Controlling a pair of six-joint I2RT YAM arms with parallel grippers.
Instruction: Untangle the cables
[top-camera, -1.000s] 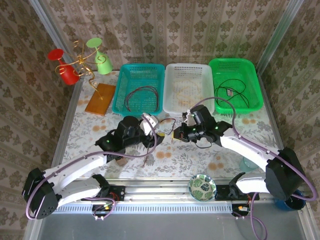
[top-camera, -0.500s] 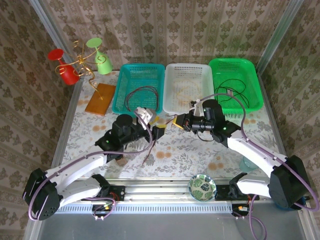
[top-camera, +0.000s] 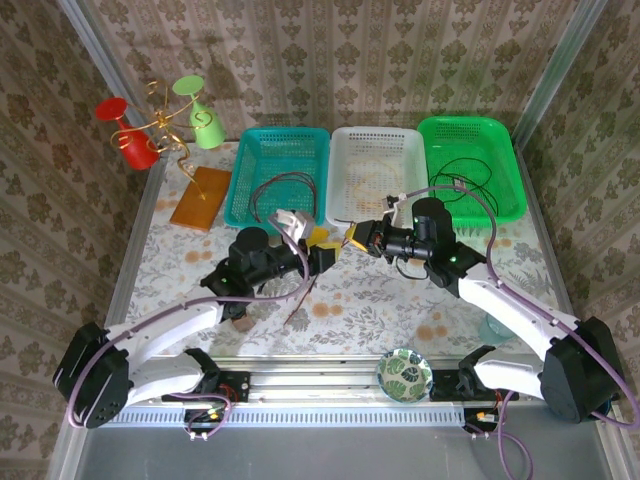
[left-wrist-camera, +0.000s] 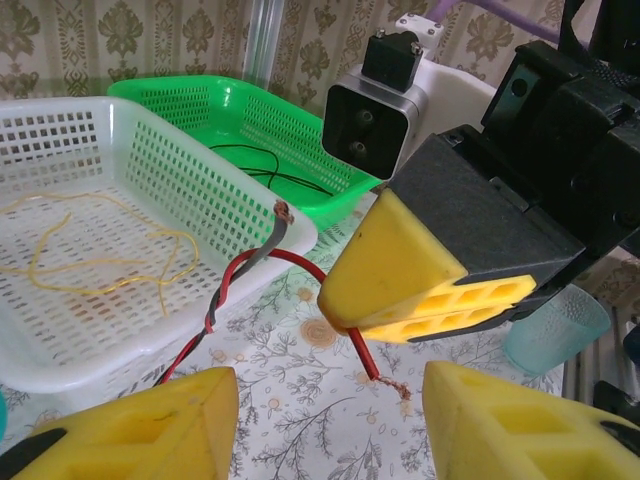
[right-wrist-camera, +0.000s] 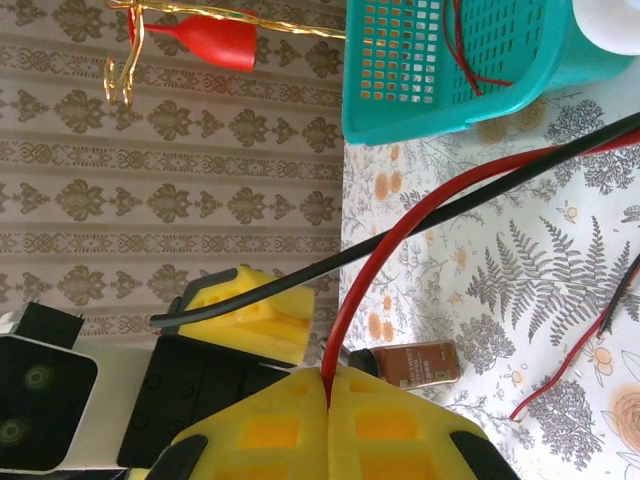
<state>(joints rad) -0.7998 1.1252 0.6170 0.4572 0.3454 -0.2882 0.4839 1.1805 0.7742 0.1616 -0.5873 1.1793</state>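
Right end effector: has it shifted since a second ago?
Yes. The right end effector has moved up the top view, closer to the near rim of the white basket.

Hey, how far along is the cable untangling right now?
Partly done: a dark red cable lies in the teal basket, a yellow cable in the white basket, a black cable in the green basket. In hand: the right gripper is shut on a red wire; the left gripper is open beside it. Left: that red wire is twisted with a black wire, so they need separating.
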